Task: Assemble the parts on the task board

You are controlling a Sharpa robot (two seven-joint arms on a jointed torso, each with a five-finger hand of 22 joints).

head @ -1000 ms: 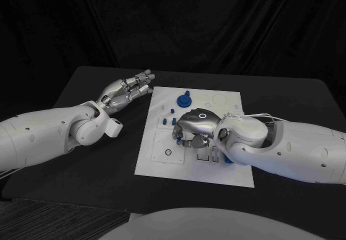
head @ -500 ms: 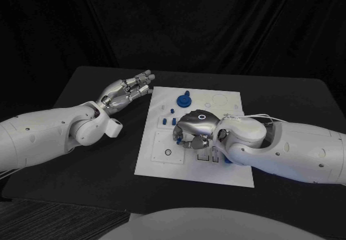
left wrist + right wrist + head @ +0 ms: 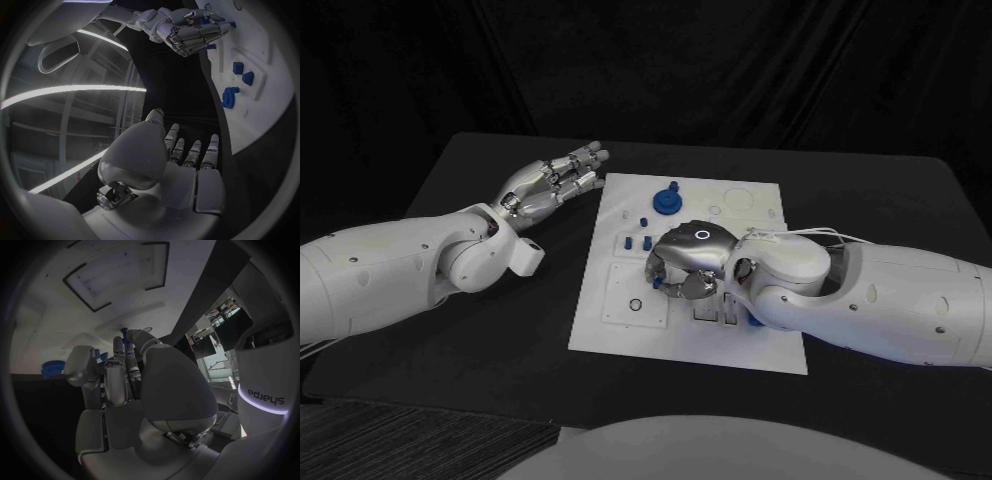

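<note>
My right hand [image 3: 687, 262] hangs over the middle of the white task board [image 3: 625, 325], palm down, fingers [image 3: 678, 288] curled in toward the plate. In the right wrist view a small blue part [image 3: 124, 333] shows at the fingertips [image 3: 119, 347], with more blue [image 3: 97, 354] between the curled fingers, but I cannot tell whether I am actually gripping it or only touching it against the board. The left wrist view shows this same hand [image 3: 187, 32] bunched over the board with blue pieces [image 3: 211, 46] peeking out beside the knuckles.

My left hand [image 3: 554, 183] rests off the board's far left corner, above the black surface [image 3: 473, 340], palm turned down and in toward the board, fingers [image 3: 584, 160] stretched out and apart, holding nothing.

On the task board, a round blue gear-like part [image 3: 671, 202] stands near the far edge, just beyond my right hand. Several small blue pegs [image 3: 635, 241] sit in a cluster between that gear and my right hand, toward the board's left side. A small dark ring [image 3: 636, 304] lies in a square recess on the near left part of the board. Another bit of blue [image 3: 756, 322] shows by my right wrist, mostly hidden under the arm.
</note>
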